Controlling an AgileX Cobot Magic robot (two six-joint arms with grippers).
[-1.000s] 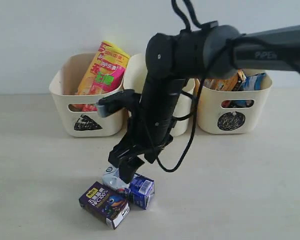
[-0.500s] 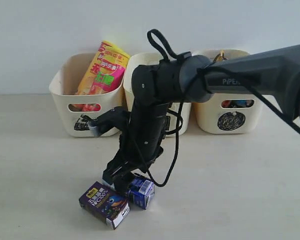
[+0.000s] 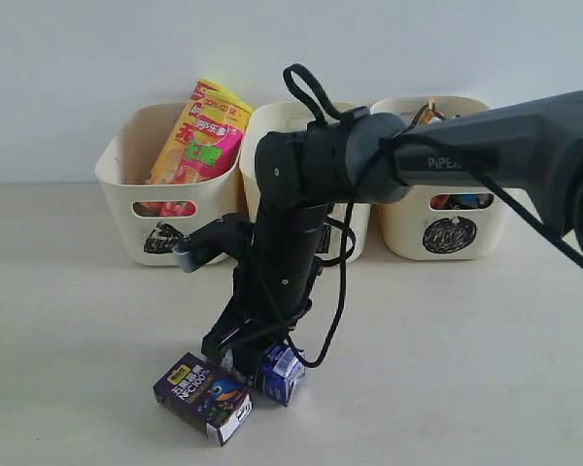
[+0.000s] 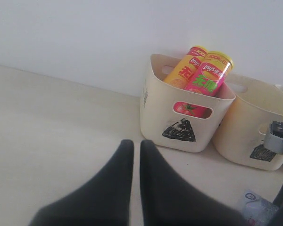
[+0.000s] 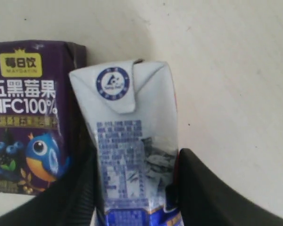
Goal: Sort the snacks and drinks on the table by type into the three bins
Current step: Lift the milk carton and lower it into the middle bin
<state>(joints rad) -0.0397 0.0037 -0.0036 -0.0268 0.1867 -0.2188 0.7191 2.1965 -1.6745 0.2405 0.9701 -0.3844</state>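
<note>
A white-and-blue drink carton [image 5: 132, 136] lies on the table [image 3: 466, 369] beside a dark purple drink carton [image 5: 28, 113]. My right gripper [image 5: 137, 162] has come down over the white-and-blue carton [image 3: 282, 375], and its black fingers [image 5: 203, 188] press on both long sides. The purple carton [image 3: 202, 393] lies free at the gripper's left. My left gripper [image 4: 133, 145] is shut on nothing above bare table, short of the triangle bin [image 4: 155, 108]. That bin holds the pink-and-yellow chip can [image 4: 211, 75] and the yellow-and-red chip can [image 4: 183, 73].
Three cream bins stand in a row at the back: the triangle bin [image 3: 126, 209], a middle bin [image 3: 262, 136] largely hidden by my right arm [image 3: 301, 223], and the circle bin [image 3: 496, 209] with packets inside. A black cable loops off the arm.
My right arm has dropped lower over the white-and-blue carton and its jaws have closed in on the carton's sides. The left gripper has not moved.
</note>
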